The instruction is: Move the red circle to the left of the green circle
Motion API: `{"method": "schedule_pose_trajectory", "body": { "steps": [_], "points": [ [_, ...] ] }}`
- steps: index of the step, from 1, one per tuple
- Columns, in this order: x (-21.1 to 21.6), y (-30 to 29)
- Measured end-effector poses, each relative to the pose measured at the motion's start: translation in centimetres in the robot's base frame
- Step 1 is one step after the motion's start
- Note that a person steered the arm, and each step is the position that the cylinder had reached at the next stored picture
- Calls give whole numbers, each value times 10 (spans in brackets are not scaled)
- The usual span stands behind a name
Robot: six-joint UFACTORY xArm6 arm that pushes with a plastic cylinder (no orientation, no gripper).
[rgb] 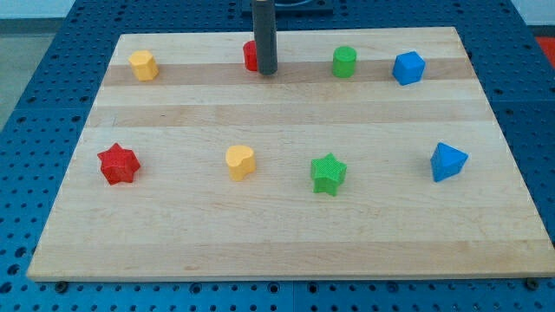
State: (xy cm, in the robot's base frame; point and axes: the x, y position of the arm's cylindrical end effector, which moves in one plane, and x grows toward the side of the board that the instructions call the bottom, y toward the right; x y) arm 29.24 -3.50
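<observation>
The red circle (pixel 250 55) sits near the view's top, left of centre, mostly hidden behind my rod. The green circle (pixel 344 61) stands to its right, well apart, in the same row. My tip (pixel 267 72) is down on the board right against the red circle's right side, between the red circle and the green circle.
A yellow hexagon (pixel 143 65) lies at the top left and a blue cube-like block (pixel 408 68) at the top right. In the lower row are a red star (pixel 118 164), a yellow heart (pixel 240 162), a green star (pixel 328 173) and a blue block (pixel 447 161). The wooden board (pixel 277 243) ends in edges on all sides.
</observation>
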Motion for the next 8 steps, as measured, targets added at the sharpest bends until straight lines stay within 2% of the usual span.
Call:
{"method": "schedule_pose_trajectory", "body": {
  "steps": [1, 2, 3, 4, 5, 8],
  "points": [
    [40, -10],
    [44, -49],
    [11, -85],
    [-32, -93],
    [-72, -76],
    [-55, -25]
  ]
}}
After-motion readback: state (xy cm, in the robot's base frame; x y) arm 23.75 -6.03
